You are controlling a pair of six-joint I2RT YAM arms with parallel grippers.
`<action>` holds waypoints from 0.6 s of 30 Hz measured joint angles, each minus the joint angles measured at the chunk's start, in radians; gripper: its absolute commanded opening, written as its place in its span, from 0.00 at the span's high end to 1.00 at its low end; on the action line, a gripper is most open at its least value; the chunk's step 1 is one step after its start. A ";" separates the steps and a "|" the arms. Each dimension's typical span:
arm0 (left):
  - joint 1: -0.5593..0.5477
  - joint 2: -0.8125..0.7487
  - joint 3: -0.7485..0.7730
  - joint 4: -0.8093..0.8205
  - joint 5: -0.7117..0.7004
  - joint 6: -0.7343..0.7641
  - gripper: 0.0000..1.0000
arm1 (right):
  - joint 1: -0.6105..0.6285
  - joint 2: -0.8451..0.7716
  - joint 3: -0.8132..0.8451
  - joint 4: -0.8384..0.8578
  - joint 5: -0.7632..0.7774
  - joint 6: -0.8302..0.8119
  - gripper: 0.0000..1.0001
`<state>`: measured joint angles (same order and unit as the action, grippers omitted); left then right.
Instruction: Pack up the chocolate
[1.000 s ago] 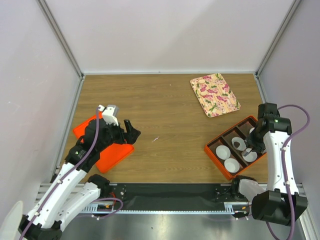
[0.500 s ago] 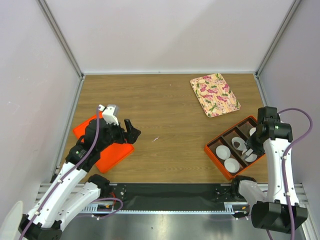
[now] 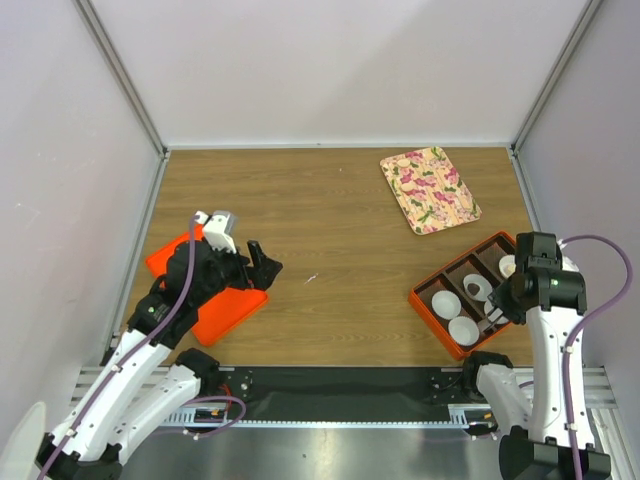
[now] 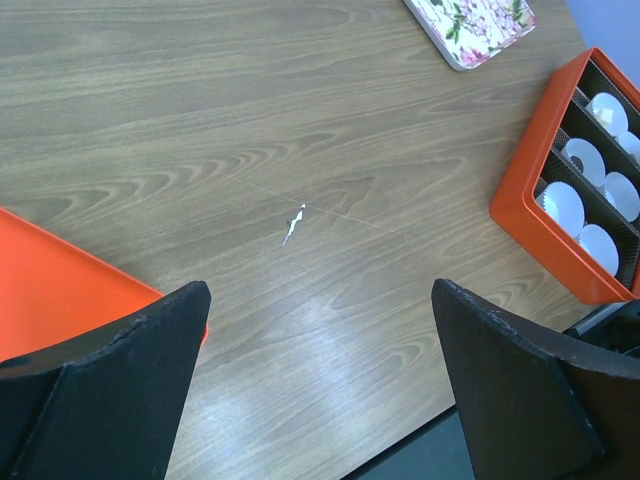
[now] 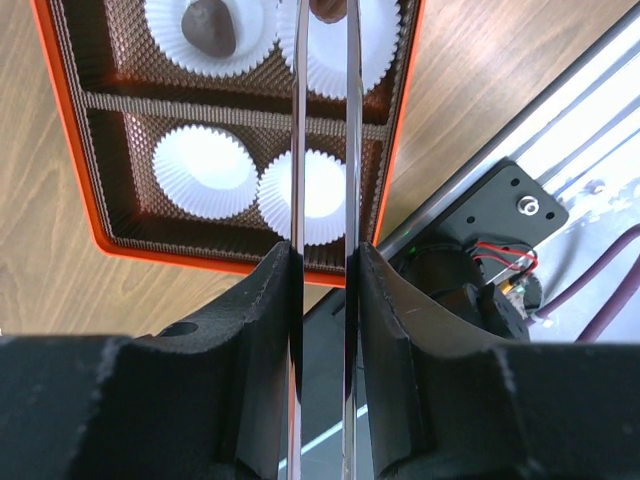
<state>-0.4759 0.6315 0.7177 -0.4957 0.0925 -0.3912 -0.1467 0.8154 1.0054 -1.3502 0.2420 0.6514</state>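
Observation:
My right gripper [image 5: 324, 255] is shut on a pair of metal tongs [image 5: 299, 150] and hangs over the orange compartment box [image 5: 62, 150]. The tongs' tips reach the top edge of the right wrist view, where a dark brown chocolate [image 5: 326, 8] shows between them over a white paper cup [image 5: 375, 50]. Another chocolate [image 5: 208, 25] lies in the cup beside it and also shows in the top view [image 3: 471, 291]. Two more cups [image 5: 203, 170] stand in the nearer compartment. My left gripper [image 3: 262, 262] is open and empty over the table, far from the box [image 3: 425, 303].
A flat orange tray [image 3: 215, 305] lies under my left arm. A floral tray [image 3: 429, 189] lies at the back right. A small white scrap [image 4: 292, 225] lies mid-table. The box sits close to the table's near edge and my right arm's base [image 5: 500, 270].
My right arm has drawn back toward the near edge, taking the tongs along over the box. The left arm has hardly moved.

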 measured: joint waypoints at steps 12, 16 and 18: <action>-0.005 -0.010 -0.002 0.000 -0.001 0.000 0.00 | 0.035 -0.013 -0.026 -0.005 0.005 0.039 0.64; -0.006 -0.019 -0.002 0.000 -0.002 0.000 0.00 | 0.041 -0.022 -0.026 -0.005 0.008 0.047 0.66; -0.006 -0.019 -0.002 0.000 -0.002 0.000 0.00 | 0.043 -0.033 -0.026 -0.005 0.009 0.048 0.66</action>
<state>-0.4824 0.6125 0.7155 -0.4961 0.0910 -0.3916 -0.1036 0.7822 0.9798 -1.3556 0.2508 0.6994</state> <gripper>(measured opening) 0.996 0.355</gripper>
